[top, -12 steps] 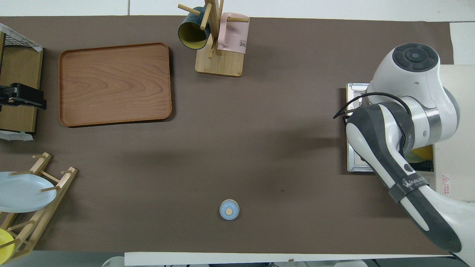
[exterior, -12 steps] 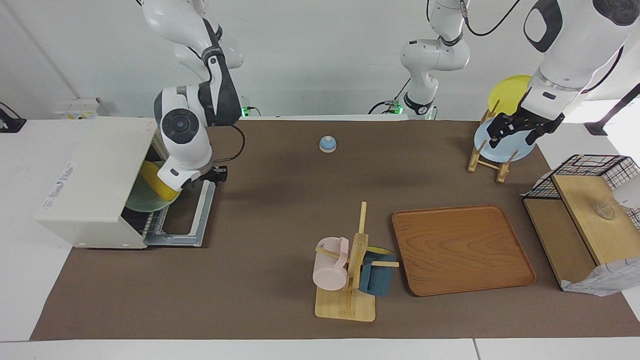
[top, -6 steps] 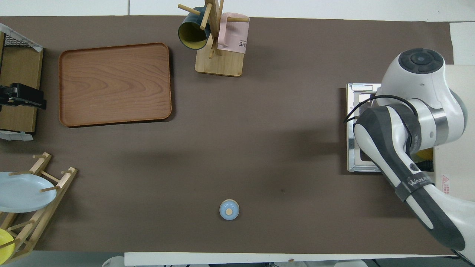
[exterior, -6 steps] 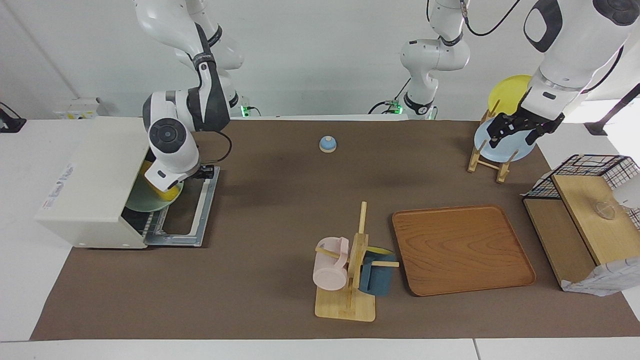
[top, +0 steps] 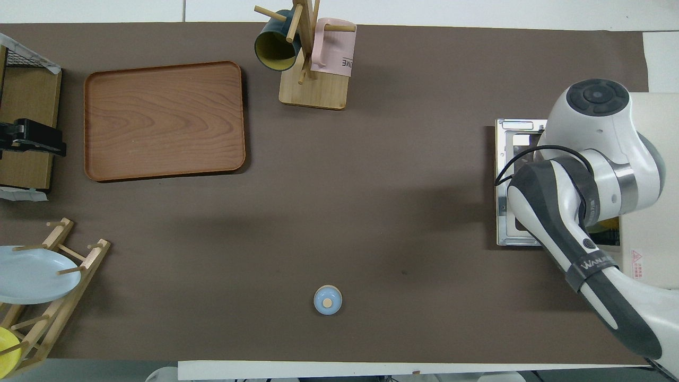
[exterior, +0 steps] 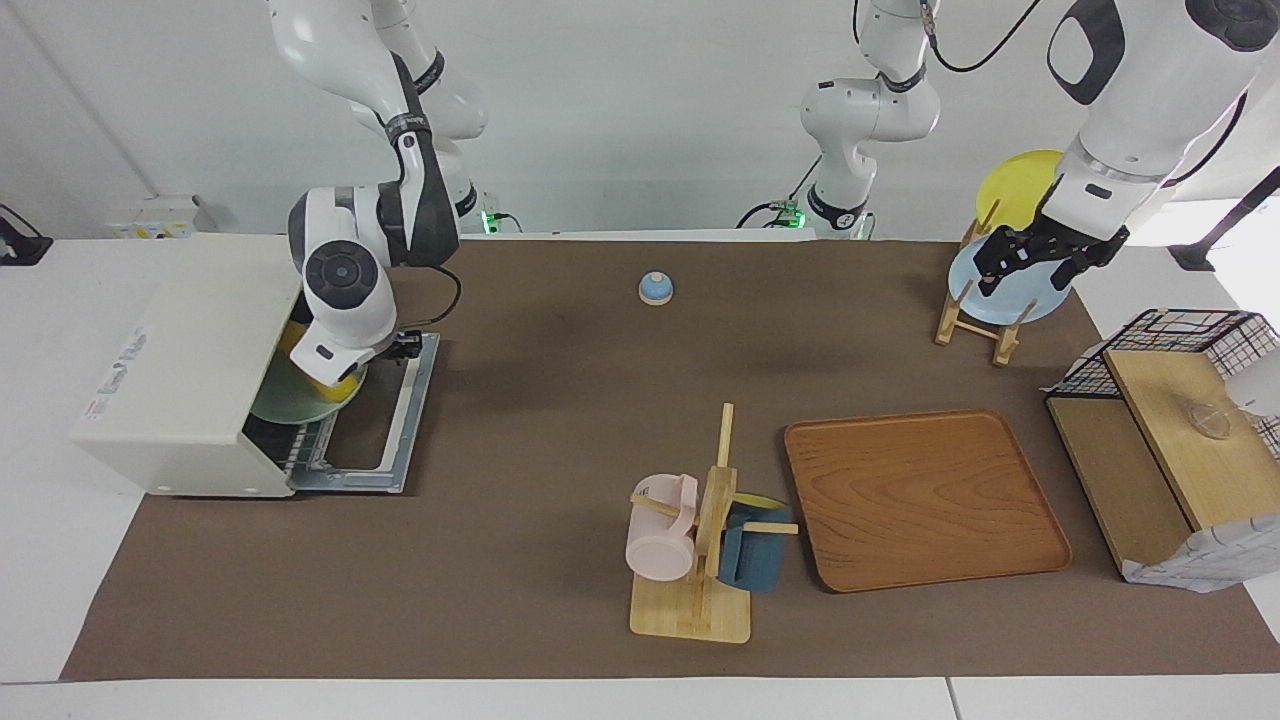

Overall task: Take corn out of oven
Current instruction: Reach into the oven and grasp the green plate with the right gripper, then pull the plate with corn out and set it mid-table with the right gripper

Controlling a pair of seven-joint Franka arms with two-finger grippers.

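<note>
The off-white oven (exterior: 190,350) stands at the right arm's end of the table, its door (exterior: 385,440) folded down flat. In its mouth the yellow corn (exterior: 340,384) lies on a pale green plate (exterior: 285,408), mostly covered by my right hand. My right gripper (exterior: 322,372) reaches into the opening right at the corn; the wrist hides its tips and any grip. In the overhead view the right arm (top: 583,175) covers the oven mouth. At the other end of the table my left gripper (exterior: 1035,262) waits in the air, open and holding nothing.
A small blue bell (exterior: 655,288) sits mid-table near the robots. A mug tree (exterior: 700,540) with a pink and a blue mug stands beside a wooden tray (exterior: 925,500). A dish rack (exterior: 975,320) and a wire-and-wood shelf (exterior: 1170,430) are at the left arm's end.
The right arm has swung its wrist closer to the oven mouth and now covers more of the corn. The left arm has not moved.
</note>
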